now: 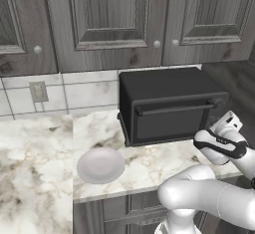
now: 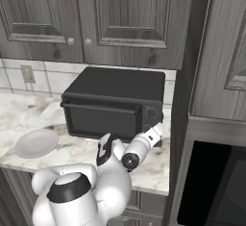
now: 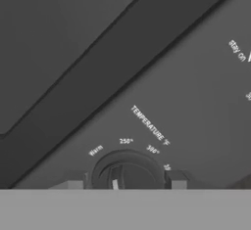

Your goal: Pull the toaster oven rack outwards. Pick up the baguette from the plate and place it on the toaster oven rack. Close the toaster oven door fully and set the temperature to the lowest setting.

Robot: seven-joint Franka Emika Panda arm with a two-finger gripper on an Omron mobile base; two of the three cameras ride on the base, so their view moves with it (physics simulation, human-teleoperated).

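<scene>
The black toaster oven (image 1: 169, 86) (image 2: 120, 83) stands on the marble counter with its toaster oven door (image 1: 169, 122) (image 2: 101, 121) up and closed. The toaster oven rack and the baguette are hidden. Left of the oven, the white plate (image 1: 99, 166) (image 2: 36, 143) lies bare. My gripper (image 1: 220, 111) (image 2: 157, 125) (image 3: 125, 182) is pressed against the oven's right-hand control panel. In the hand view its fingertips (image 3: 73, 182) sit either side of the round temperature knob (image 3: 128, 171), open around it. The labels Warm, 250° and 300° arc above the knob.
Grey upper cabinets (image 1: 114, 14) hang above the oven. A wall outlet (image 1: 38, 91) sits on the tiled backsplash. A tall cabinet column (image 2: 192, 52) with a dark built-in appliance (image 2: 216, 186) borders the counter on the right. The counter's front edge (image 1: 119, 190) runs below the plate.
</scene>
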